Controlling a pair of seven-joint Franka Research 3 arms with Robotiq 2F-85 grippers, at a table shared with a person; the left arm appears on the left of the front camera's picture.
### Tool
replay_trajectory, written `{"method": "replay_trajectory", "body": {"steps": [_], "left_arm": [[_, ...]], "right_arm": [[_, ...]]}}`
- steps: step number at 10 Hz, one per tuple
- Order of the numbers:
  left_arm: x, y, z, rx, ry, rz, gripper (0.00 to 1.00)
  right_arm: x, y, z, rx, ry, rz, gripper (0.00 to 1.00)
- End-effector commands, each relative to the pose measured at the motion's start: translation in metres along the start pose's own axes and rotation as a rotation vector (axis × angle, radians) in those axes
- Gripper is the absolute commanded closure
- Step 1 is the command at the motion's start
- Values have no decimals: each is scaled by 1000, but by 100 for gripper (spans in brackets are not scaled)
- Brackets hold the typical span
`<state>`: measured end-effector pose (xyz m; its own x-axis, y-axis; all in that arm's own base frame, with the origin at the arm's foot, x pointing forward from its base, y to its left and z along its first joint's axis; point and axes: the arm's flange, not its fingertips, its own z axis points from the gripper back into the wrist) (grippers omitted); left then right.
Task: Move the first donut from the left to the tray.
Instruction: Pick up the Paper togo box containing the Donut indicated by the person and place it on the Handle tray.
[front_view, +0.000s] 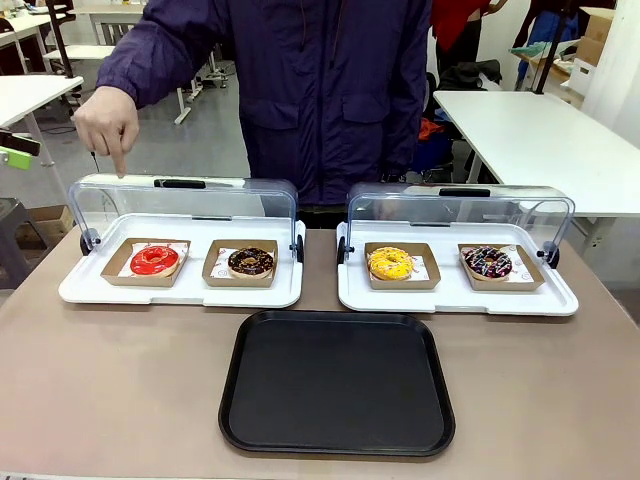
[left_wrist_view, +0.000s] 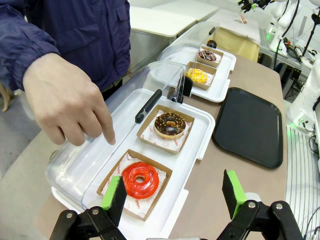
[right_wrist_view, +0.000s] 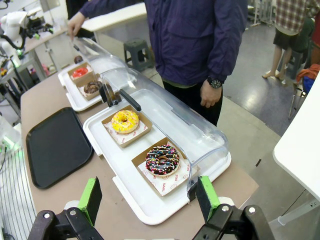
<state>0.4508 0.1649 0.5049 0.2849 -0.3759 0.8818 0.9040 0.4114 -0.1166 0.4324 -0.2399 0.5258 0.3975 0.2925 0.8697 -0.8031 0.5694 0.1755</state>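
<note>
Starting far left: the person's hand (front_view: 108, 125) is pointing a finger down over the clear lid (front_view: 230, 205), at twelve o'clock from the red donut (front_view: 154, 260). I'm reading that as marking my target. The lid is standing tipped back, so the donut is lying open to a reach from my side. It's sitting in its cardboard dish (front_view: 113, 271) on the left white tray (front_view: 80, 290), with the chocolate donut (front_view: 250, 262) just beside it at three o'clock.

My left claw (left_wrist_view: 175, 192) is hanging above that tray's near edge, jaws spread wide and gripping nothing, with the red donut showing at ten o'clock by my green pad. I'm judging it's lining up to take dish and all, since that glossy icing would likely smear.

The black tray (front_view: 337, 383) is lying bare on the worktop (front_view: 120, 400), at five o'clock from the donut, making for a short carry.

Further right, the yellow donut (front_view: 390, 263) and sprinkled donut (front_view: 487, 262) are resting on the other white tray (front_view: 560, 300). My right claw (right_wrist_view: 149, 197) is hovering wide and empty by its near edge.
</note>
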Motion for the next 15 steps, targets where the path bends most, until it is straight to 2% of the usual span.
{"method": "replay_trajectory", "body": {"steps": [1, 11, 12, 15], "left_arm": [[1, -1, 1, -11, 1, -12, 0], [0, 0, 0, 0, 0, 0, 0], [12, -6, -8, 9, 134, -90, 0], [35, -14, -44, -43, 404, -220, 0]], "right_arm": [[-1, 3, 0, 8, -4, 9, 0], [-1, 3, 0, 8, -4, 9, 0], [-1, 3, 0, 8, -4, 9, 0], [-1, 3, 0, 8, -4, 9, 0]]}}
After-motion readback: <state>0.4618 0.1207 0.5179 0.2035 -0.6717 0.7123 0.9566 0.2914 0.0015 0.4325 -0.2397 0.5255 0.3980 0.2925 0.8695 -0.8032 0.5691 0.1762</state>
